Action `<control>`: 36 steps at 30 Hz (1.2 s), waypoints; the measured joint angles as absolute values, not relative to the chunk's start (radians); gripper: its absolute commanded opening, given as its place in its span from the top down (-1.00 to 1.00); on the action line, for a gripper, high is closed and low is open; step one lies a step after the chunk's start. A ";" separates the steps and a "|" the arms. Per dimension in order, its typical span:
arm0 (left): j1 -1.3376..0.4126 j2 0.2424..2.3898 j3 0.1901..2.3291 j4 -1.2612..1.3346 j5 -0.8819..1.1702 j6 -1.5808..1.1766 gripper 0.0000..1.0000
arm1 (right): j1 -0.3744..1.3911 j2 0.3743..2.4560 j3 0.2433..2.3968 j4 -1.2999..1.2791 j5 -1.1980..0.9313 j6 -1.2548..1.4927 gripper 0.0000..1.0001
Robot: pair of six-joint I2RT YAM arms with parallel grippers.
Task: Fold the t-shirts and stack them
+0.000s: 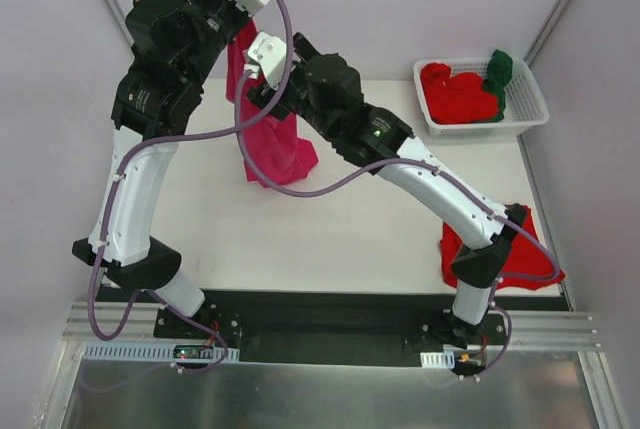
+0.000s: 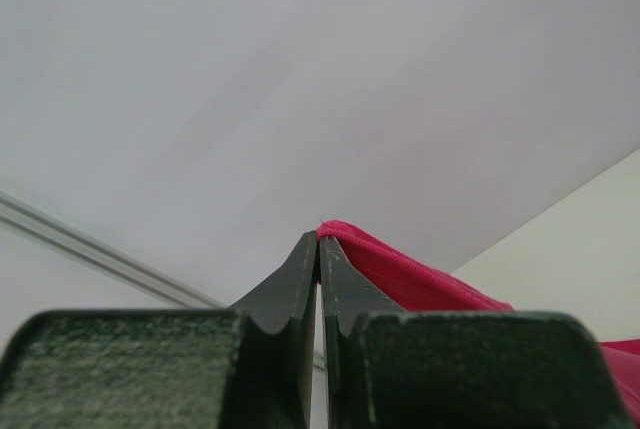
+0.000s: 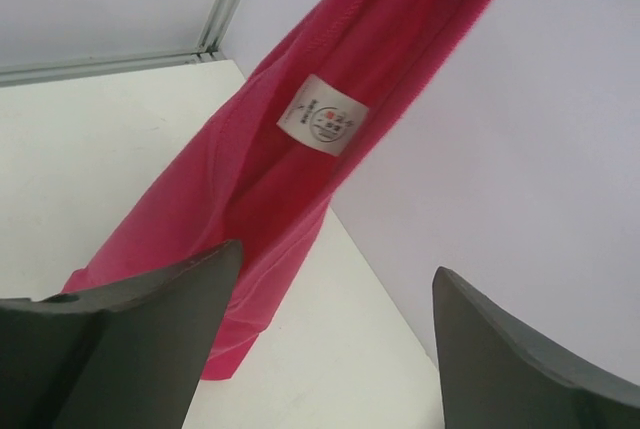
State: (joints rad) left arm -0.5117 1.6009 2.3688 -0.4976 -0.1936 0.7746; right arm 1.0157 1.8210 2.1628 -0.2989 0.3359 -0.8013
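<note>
Left tool (image 2: 318, 239) pinches the magenta t-shirt (image 1: 275, 144) aloft, likely so it hangs straight. Right tool (image 3: 338, 264) gapes beside it, holding nothing.

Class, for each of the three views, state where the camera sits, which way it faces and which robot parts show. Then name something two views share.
Top external: above and behind the robot, looking down on the table; left arm and right arm show whole.
Left wrist: on the left arm, facing the wall; left end effector shut on the magenta t-shirt.
Right wrist: on the right arm, facing the hanging shirt's label; open right end effector shows below.
Shared: all show the magenta t-shirt.
</note>
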 measured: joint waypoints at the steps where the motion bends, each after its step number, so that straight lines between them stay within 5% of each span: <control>1: -0.512 1.601 2.369 -0.498 -0.194 0.775 1.00 | 1.011 1.823 2.168 -0.300 0.336 -0.789 -0.61; 36: -0.512 1.618 2.382 -0.498 -0.195 0.800 1.00 | 1.010 1.807 2.200 -0.324 0.329 -0.603 -0.61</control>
State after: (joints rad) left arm -0.5117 1.6176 2.3817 -0.4976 -0.1947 0.8001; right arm 1.0100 1.8069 2.1998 -0.3244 0.3286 -0.6033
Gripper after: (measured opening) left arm 0.007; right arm 0.808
